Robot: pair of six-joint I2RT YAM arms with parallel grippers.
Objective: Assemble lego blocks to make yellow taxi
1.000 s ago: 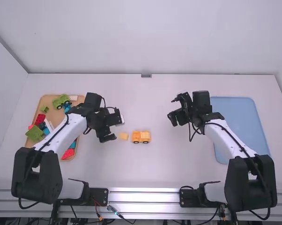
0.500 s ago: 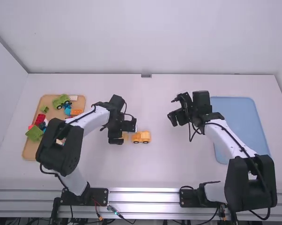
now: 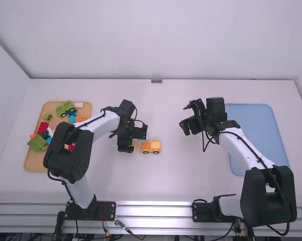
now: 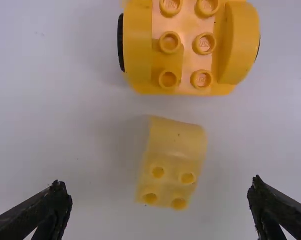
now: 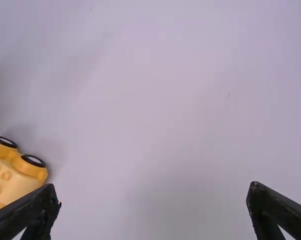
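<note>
Just left of the yellow car base (image 3: 151, 146) hangs my left gripper (image 3: 126, 145), over the small yellow block (image 3: 135, 145). In the left wrist view my left gripper (image 4: 160, 207) is open, its fingers wide to either side of the yellow block (image 4: 172, 162), which has four studs and a curved end. The studded, wheeled car base (image 4: 190, 47) lies a short gap from that block. My right gripper (image 3: 185, 127) is held to the right of the car base. Open and holding nothing, the right gripper (image 5: 153, 200) has the car base (image 5: 13, 177) off to one side.
A wooden tray (image 3: 34, 163) at the left holds red, green, blue and other blocks, partly behind the left arm. On the right, a light blue tray (image 3: 256, 128) lies partly under the right arm.
The left arm has swung rightward from beside the wooden tray to the small yellow block, mostly in the first half second. My right arm has kept still.
</note>
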